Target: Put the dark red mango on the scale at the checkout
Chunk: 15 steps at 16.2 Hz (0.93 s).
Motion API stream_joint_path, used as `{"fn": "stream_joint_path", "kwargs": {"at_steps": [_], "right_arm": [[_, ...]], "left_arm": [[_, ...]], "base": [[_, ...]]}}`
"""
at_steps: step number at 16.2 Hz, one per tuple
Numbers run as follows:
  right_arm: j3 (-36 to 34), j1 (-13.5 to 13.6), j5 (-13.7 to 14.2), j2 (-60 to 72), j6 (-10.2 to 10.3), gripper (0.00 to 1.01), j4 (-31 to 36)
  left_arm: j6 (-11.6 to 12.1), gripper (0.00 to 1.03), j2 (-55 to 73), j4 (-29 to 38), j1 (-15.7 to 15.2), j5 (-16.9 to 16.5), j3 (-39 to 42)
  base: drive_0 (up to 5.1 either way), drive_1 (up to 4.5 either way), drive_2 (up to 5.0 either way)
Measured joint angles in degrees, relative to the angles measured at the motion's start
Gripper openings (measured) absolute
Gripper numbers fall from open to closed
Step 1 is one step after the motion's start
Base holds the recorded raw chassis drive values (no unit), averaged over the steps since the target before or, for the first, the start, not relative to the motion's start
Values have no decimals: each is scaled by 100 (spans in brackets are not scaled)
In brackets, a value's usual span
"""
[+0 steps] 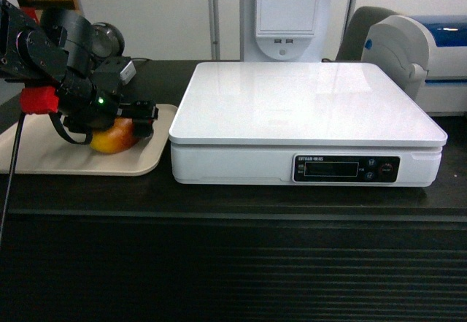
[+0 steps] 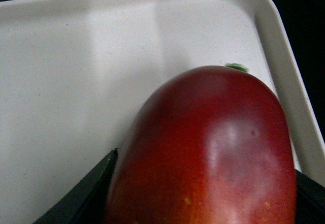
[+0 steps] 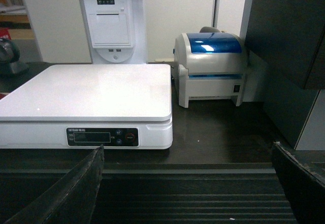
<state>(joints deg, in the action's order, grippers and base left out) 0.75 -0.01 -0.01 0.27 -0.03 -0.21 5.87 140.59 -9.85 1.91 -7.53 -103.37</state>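
The dark red mango [image 1: 113, 139] [image 2: 213, 148] lies on a beige tray [image 1: 44, 154] [image 2: 76, 82] at the left of the black checkout counter [image 1: 233, 263]. My left gripper [image 1: 135, 121] [image 2: 208, 163] reaches down over it, and its black fingers [image 2: 96, 183] are closing around both sides of the fruit, but it is not yet shut on it. The mango's underside rests on the tray. To its right stands the white scale [image 1: 306, 103] [image 3: 86, 89], its top bare. My right gripper [image 3: 188, 183] hangs open in front of the counter's slatted front, holding nothing; the head view does not show it.
A white and blue label printer [image 1: 419, 52] [image 3: 210, 66] stands right of the scale. Behind the scale rises a white kiosk stand [image 1: 288, 8] [image 3: 109, 26]. A dark scanner [image 1: 102, 41] sits behind the tray. A dark cabinet [image 3: 284, 31] bounds the far right.
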Motion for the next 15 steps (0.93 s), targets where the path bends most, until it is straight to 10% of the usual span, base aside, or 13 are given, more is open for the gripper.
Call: {"fn": "stream_joint_path", "kwargs": {"at_steps": [3,15], "right_arm": [[0,0,-2,0,0,98,0],[0,0,-2,0,0,98,0]], "left_arm": [[35,63,-216,-2,39,-9,151],[164,62,-1021,-752,1152,-17,-1296]], "base": [[0,0,0],[0,0,0]]}}
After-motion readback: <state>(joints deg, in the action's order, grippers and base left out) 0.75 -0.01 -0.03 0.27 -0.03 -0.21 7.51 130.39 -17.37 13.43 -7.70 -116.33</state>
